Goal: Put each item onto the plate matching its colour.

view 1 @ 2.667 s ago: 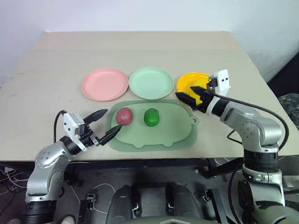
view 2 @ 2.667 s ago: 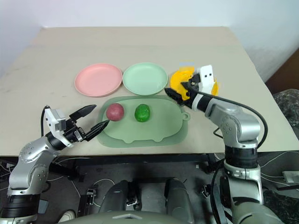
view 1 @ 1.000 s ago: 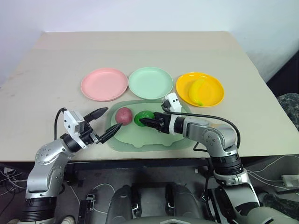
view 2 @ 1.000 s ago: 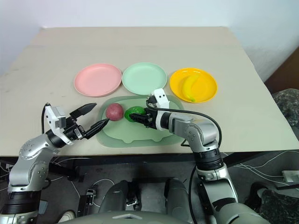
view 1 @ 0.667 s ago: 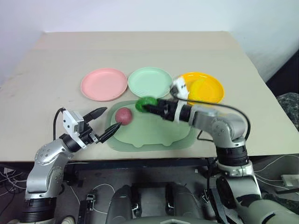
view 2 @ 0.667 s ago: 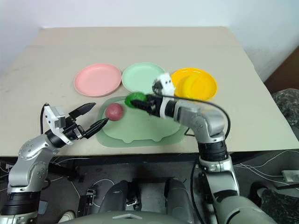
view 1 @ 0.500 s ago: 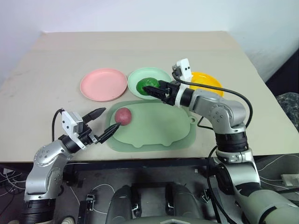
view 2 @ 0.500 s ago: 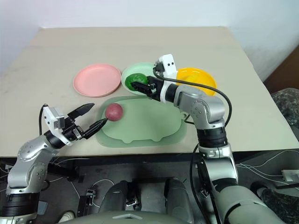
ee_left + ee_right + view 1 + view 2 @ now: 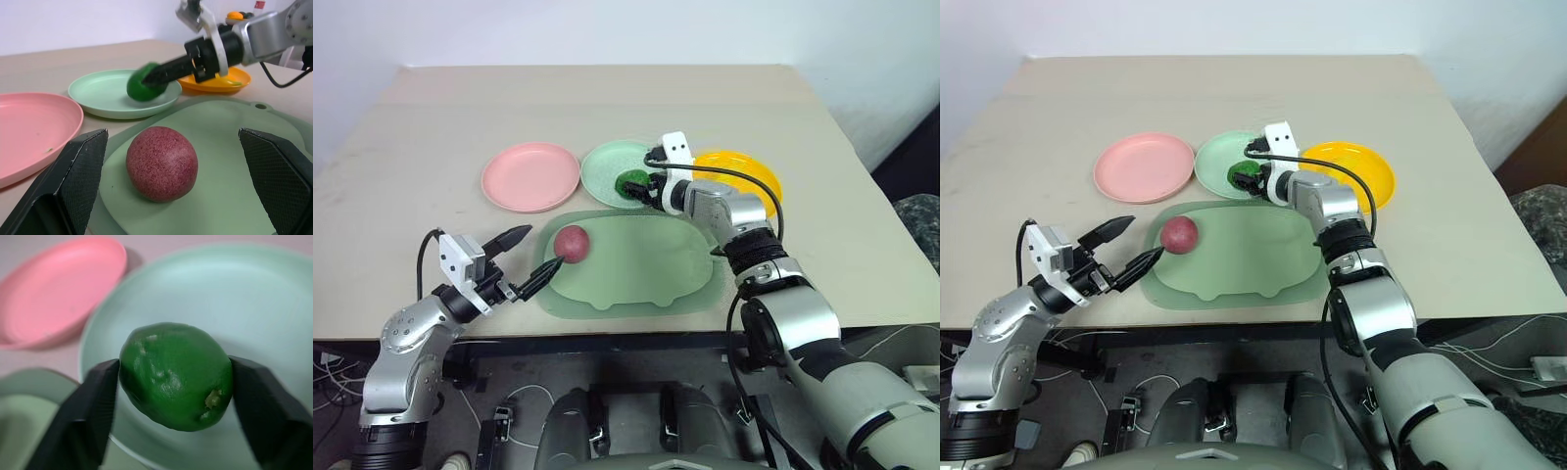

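Since a second ago the right gripper (image 9: pixel 644 186) has carried the green fruit (image 9: pixel 632 184) off the pale green tray (image 9: pixel 646 274) and out over the mint green plate (image 9: pixel 607 166); the left arm has kept its place. In the right wrist view the green fruit (image 9: pixel 176 374) sits between the two black fingers (image 9: pixel 85 416), both pads at its sides, directly above the plate's well; whether it already rests on the plate surface or hangs just over it cannot be told, nor whether the fingers still press it or have just let go. The left wrist view shows the same fruit at the fingertips, low over the near part of the mint green plate. The left gripper (image 9: pixel 530 258) is wide open, its fingers spread at the left edge of the tray, one tip just beside the dark red fruit (image 9: pixel 572 242), which lies on the tray's left part, not gripped. The pink plate (image 9: pixel 530 176) stands to the left of the mint one with nothing on it. The orange-yellow plate (image 9: pixel 759 176) stands to the right, partly hidden by the right arm; the left wrist view shows a thin yellow shape (image 9: pixel 229 82) lying in it, probably the banana. No brand, label or writing can be read on any item.
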Robot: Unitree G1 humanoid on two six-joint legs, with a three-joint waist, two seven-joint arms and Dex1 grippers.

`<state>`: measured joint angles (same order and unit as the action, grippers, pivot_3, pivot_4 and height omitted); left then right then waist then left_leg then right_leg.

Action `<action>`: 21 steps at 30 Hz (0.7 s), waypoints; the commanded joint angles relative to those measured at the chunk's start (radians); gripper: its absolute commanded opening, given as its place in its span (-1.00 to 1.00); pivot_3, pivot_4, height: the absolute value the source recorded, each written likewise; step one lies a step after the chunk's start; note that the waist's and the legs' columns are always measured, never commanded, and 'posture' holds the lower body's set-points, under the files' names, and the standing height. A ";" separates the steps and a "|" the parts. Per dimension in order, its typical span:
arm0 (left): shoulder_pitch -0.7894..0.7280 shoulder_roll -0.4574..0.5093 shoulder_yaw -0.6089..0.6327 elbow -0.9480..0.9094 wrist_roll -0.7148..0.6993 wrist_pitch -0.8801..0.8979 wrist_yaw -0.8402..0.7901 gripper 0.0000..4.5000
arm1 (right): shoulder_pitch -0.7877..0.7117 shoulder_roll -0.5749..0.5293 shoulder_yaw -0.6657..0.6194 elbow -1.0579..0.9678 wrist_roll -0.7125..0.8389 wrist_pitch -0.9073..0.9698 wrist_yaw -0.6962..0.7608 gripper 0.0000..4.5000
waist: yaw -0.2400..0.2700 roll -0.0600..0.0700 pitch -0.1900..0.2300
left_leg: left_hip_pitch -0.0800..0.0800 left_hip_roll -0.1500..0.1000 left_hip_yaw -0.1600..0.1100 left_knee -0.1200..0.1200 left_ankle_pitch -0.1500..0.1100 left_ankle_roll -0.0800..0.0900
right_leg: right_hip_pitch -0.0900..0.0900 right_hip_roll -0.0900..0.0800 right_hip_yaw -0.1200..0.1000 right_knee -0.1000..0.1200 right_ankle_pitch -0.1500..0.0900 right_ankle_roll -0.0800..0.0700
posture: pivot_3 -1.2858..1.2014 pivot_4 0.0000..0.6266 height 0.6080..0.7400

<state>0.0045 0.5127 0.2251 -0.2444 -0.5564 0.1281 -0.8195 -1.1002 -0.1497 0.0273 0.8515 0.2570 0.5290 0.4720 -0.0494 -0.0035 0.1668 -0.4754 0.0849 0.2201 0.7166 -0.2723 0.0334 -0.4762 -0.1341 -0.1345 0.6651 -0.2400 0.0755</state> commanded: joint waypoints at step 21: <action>-0.094 -0.043 -0.045 0.054 0.084 -0.007 0.093 1.00 | 0.463 -0.100 -0.009 -1.032 0.204 0.305 0.131 0.99 | 0.005 0.000 0.000 | 0.001 0.000 -0.004 0.000 0.000 -0.001 | 0.001 0.000 0.000 0.000 0.000 0.000 | 0.03 -0.52 0.32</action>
<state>-0.0698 0.4758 0.1929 -0.1876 -0.4921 0.1271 -0.7478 -0.6535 -0.2355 0.0146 -0.0810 0.4240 0.8102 0.5966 -0.0444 -0.0037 0.1665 -0.4747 0.0850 0.2161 0.7167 -0.2725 0.0328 -0.4755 -0.1344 -0.1345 0.6652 -0.2399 0.0754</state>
